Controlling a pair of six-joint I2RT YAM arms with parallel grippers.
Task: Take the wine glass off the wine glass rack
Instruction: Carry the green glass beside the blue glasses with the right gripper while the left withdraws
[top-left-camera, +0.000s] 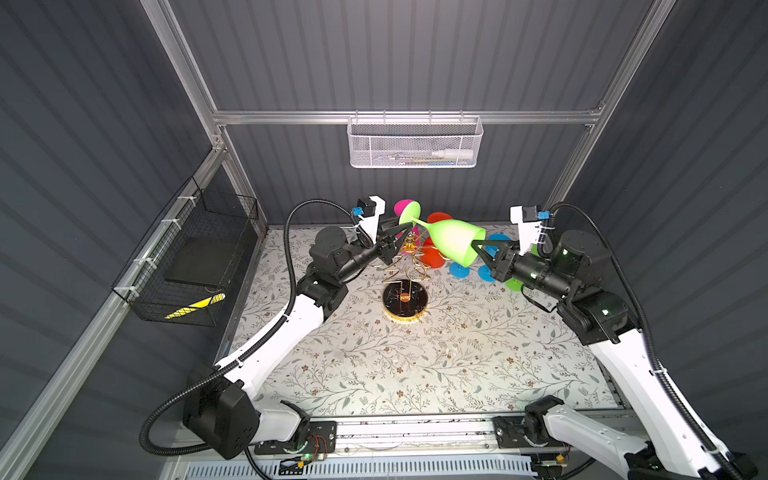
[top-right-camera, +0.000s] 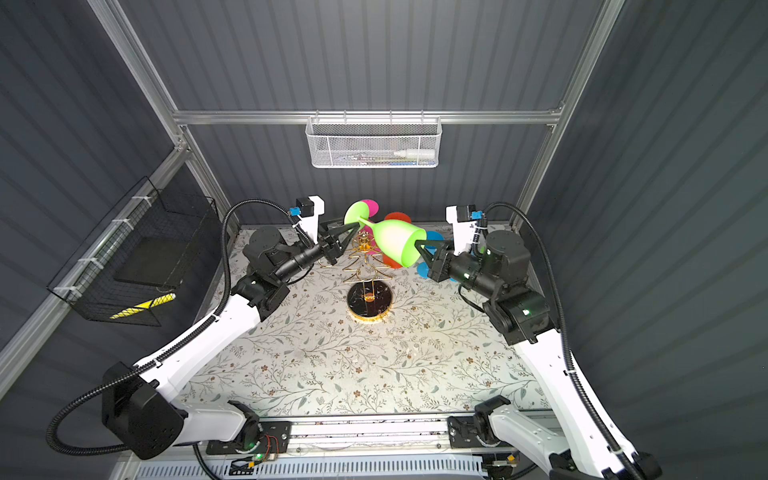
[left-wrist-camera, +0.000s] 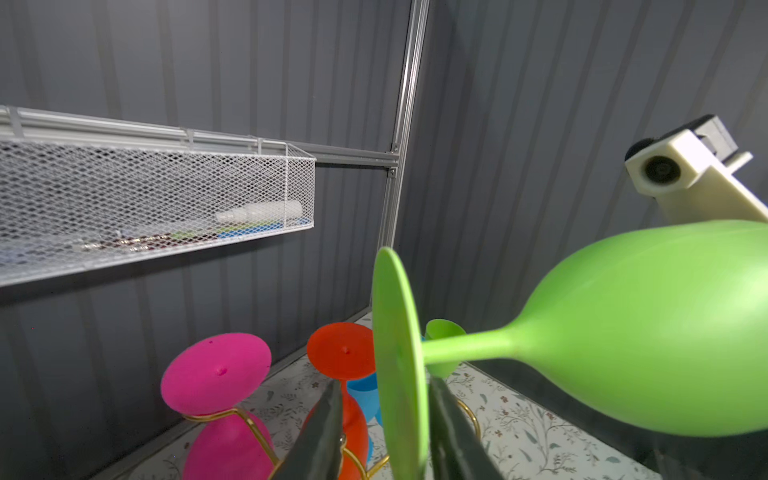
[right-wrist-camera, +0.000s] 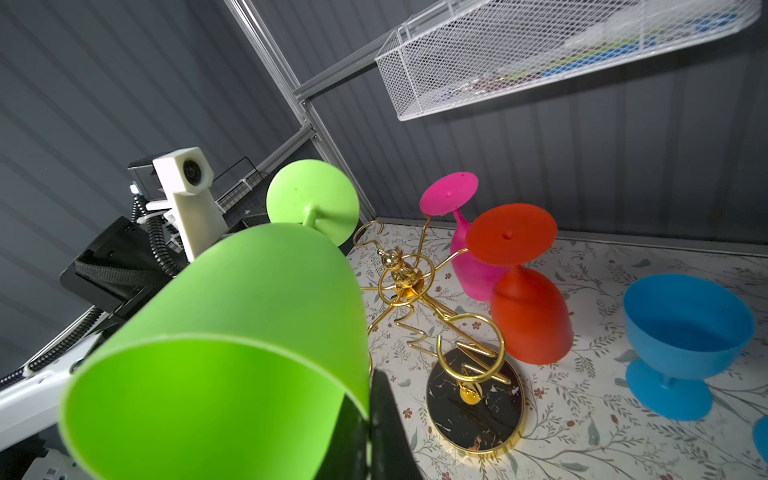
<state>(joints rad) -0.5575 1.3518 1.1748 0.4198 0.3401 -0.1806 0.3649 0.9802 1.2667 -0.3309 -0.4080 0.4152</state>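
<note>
Most of the job looks done: the green glass (top-left-camera: 453, 243) hangs on its side in the air, clear of the rack (top-left-camera: 405, 305), which stands roughly below the left pincer. What is left, I judge, is to carry the glass away and set it down. Two more, a pink glass (right-wrist-camera: 473, 266) and a red glass (right-wrist-camera: 528, 316), hang upside down on the rack's arms beyond both pincers. The task does not say whether they are wanted too.

The right pincer (top-left-camera: 478, 248) is pressed together on the bowl (right-wrist-camera: 249, 282) at its mouth, one jaw inside and one outside. From there the glass reaches straight across to the left pincer (top-left-camera: 404, 232), whose jaws stand spread on either side of the foot (left-wrist-camera: 399, 353). One jaw seems just off it, though the wrist view is too close to be sure.
</note>
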